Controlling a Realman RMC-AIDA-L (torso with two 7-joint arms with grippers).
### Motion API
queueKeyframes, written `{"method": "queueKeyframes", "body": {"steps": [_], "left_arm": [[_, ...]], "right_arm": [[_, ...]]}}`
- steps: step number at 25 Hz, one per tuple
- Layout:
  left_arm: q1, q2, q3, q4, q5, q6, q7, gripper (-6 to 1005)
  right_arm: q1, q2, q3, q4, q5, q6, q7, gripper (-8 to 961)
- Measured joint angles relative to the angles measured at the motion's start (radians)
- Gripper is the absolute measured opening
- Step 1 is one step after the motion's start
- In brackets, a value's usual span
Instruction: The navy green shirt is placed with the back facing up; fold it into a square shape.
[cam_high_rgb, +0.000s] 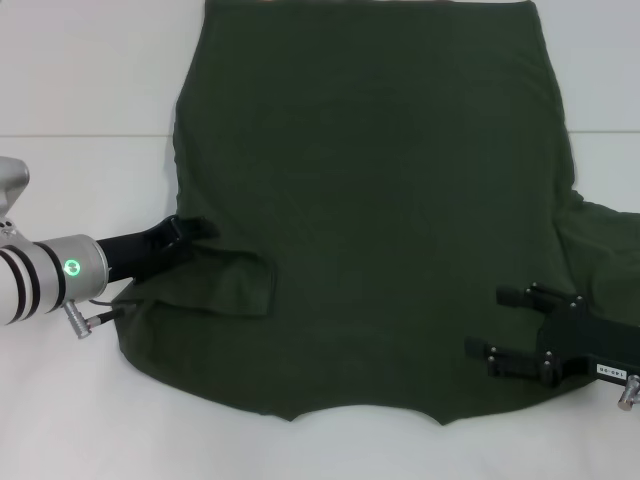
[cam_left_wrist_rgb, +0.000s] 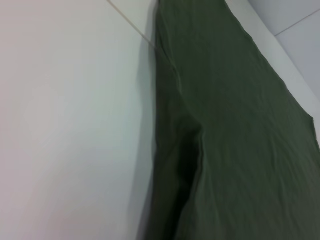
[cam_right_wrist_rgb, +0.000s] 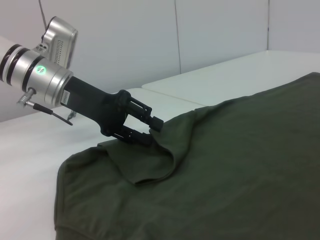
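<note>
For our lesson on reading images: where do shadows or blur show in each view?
Head view: the navy green shirt looks evenly lit. Left wrist view: soft blur, dark shadow in a cloth crease. Right wrist view: sharp, with shadow under the fold at the left gripper.

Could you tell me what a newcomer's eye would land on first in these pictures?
First, the navy green shirt, spread across most of the white table. Next, the left hand at the shirt's left edge, part open at a raised fold of cloth beside the sleeve that is folded onto the body. Last, the right hand, open, over the shirt's right edge near the front, holding nothing.
</note>
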Motion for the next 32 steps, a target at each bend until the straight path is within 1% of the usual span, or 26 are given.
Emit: {"method": "queueKeyframes", "body": {"steps": [5,9,13,17,21,24,26,29,32], "left_arm": [[-0.005,-0.001,0.000,-0.001,-0.005,-0.022,0.003,544],[-0.017,-0.011,0.000,-0.005,-0.005,-0.049,0.017,544],[-0.030,-0.013,-0.001,-0.016,-0.006,-0.069,0.026,544],[-0.054,-0.023,-0.001,-0.028,-0.057,-0.097,0.067,544],[-0.086,-0.031,0.000,-0.063,-0.154,-0.098,0.145,544],[-0.112,-0.031,0.000,-0.106,-0.234,-0.074,0.219,544],[-0.120,-0.031,0.000,-0.126,-0.288,-0.027,0.270,545],[-0.118,-0.031,0.000,-0.138,-0.333,0.051,0.296,545],[-0.106,-0.030,0.000,-0.139,-0.342,0.104,0.300,545]], "right_arm": [[-0.001,0.000,0.001,-0.001,0.000,-0.001,0.000,914],[-0.001,0.000,0.001,-0.002,0.000,-0.004,0.000,914],[-0.001,0.000,0.000,-0.001,0.000,-0.005,0.000,914],[-0.002,0.000,-0.001,-0.001,0.000,-0.007,0.000,915],[-0.002,0.000,-0.001,-0.001,0.000,-0.008,0.002,912],[-0.002,0.000,-0.001,-0.001,0.000,-0.009,0.002,910],[-0.002,0.000,0.000,0.000,0.000,-0.010,0.002,908],[-0.003,0.001,0.002,0.000,0.000,-0.010,0.002,906],[-0.004,0.002,0.002,0.000,0.000,-0.010,0.002,904]]}}
